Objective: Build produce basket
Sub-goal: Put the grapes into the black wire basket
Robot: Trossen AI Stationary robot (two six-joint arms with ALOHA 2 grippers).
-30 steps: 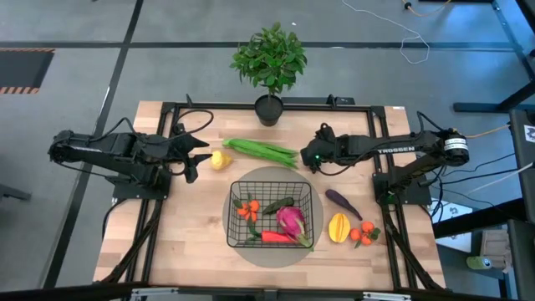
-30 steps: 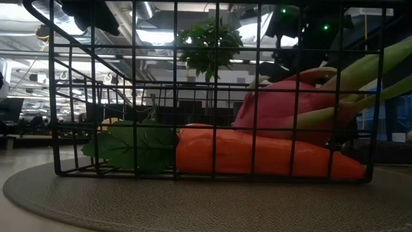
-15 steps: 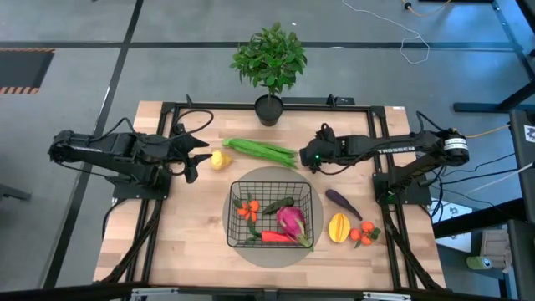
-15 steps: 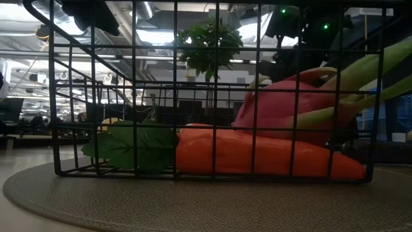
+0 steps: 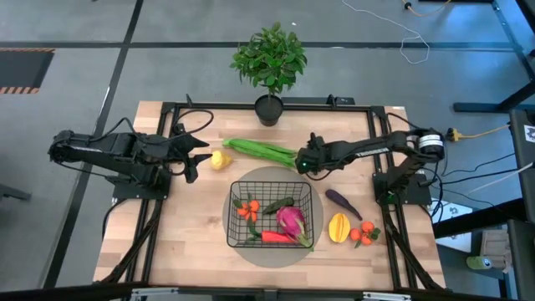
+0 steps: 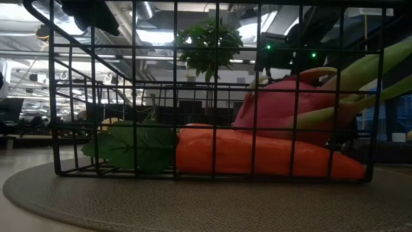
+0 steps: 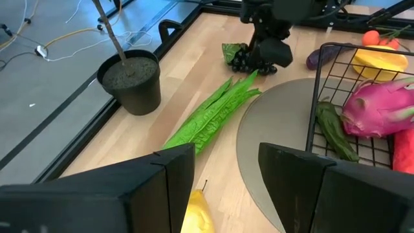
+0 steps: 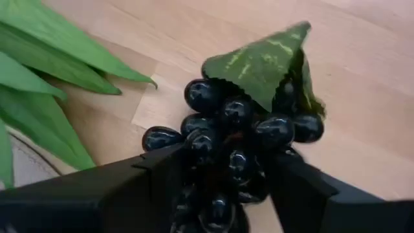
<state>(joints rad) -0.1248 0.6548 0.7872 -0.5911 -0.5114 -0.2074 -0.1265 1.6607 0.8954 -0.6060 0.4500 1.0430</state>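
The black wire basket (image 5: 232, 216) stands on a round grey mat (image 5: 276, 177) and holds a pink dragon fruit (image 5: 290, 221), a red chili (image 5: 276, 237), a cucumber (image 5: 278, 205) and orange tomatoes (image 5: 248, 209). My right gripper (image 8: 223, 169) points steeply down, open, over the black grapes (image 8: 239, 126), one finger on either side of the bunch. The grapes lie on the wood by the mat's far right edge, next to the tips of the green beans (image 5: 261, 150). My left gripper (image 5: 199, 159) waits open above the yellow pear. My right gripper comes at the grape bunch (image 7: 240, 59) from above, slanting from the table's right, with its fingers (image 8: 162, 178) along the bunch's two sides. The bunch lies on the table. Whether the fingers touch it, I cannot tell.
An eggplant (image 5: 343, 202), a mango (image 5: 338, 227) and small tomatoes (image 5: 364, 235) lie on the wood right of the basket. A potted plant (image 5: 269, 63) stands at the far edge.
My right gripper has gone down and a little toward the table's left, tipping more steeply downward, and has come onto the grapes at the end of the green beans. The produce has stayed in place.
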